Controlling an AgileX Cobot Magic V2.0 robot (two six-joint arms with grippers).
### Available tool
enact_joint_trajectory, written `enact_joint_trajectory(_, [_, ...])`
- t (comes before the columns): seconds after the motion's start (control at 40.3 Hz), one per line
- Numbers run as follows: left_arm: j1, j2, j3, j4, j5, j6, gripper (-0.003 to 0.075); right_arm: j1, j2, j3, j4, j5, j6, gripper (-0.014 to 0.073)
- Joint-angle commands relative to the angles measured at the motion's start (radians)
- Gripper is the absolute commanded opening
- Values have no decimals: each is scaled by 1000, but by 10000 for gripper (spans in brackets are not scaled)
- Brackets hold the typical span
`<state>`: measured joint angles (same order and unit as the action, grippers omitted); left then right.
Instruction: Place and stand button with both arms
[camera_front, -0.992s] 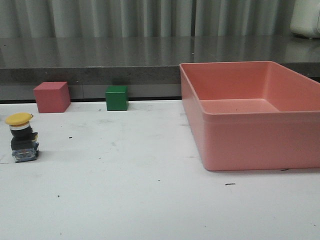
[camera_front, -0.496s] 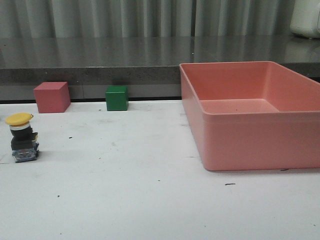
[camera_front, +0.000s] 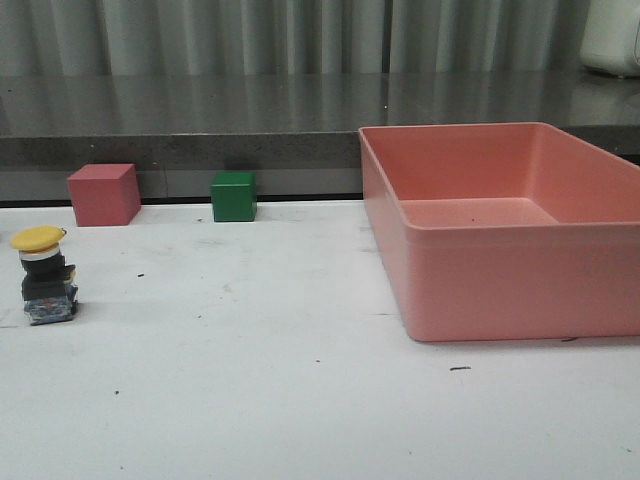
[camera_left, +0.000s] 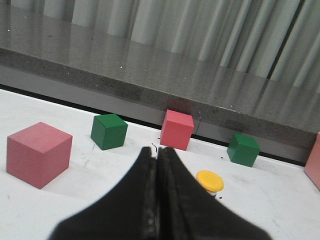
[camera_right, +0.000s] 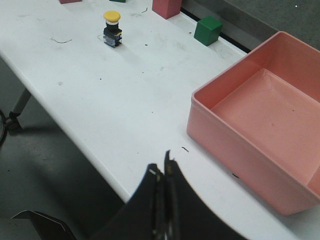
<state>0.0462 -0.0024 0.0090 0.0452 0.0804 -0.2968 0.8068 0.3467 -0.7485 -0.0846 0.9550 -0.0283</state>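
Two grippers are showing only in their own wrist views; neither is appearing in the front view. The left gripper (camera_left: 157, 156) is holding its jaws pressed together with nothing between them, and the right gripper (camera_right: 164, 165) is doing the same.

The push-button switch (camera_front: 44, 273) is standing upright on the white table (camera_front: 300, 400), at the left edge of the front frame, yellow mushroom cap on top and black-and-blue base resting on the surface. It is sitting well apart from the pink bin (camera_front: 505, 225), which is occupying the right half of that frame. A red cube (camera_front: 103, 194) and a green cube (camera_front: 233, 196) are sitting along the table's far edge, in the upper left of the frame, beside each other but not touching.

In the left wrist view, only the switch's yellow cap is showing, its body apparently hidden behind the closed fingers (camera_left: 177, 200). Two further cubes, a pink cube (camera_left: 38, 154) and a second green cube (camera_left: 108, 131), are lying in the left part of that frame.
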Motion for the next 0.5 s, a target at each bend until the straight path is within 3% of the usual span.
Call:
enact_joint_trajectory(0.0, [0, -25, 14, 9, -86, -8, -20, -4, 10, -21, -5, -72, -10, -68])
enact_joint_trajectory(0.347, [0, -25, 14, 12, -80, -6, -20, -4, 10, -21, -5, -72, -10, -68])
enact_joint_trajectory(0.471, [0, -25, 16, -13, -93, 111, -20, -4, 10, -21, -5, -72, -10, -68])
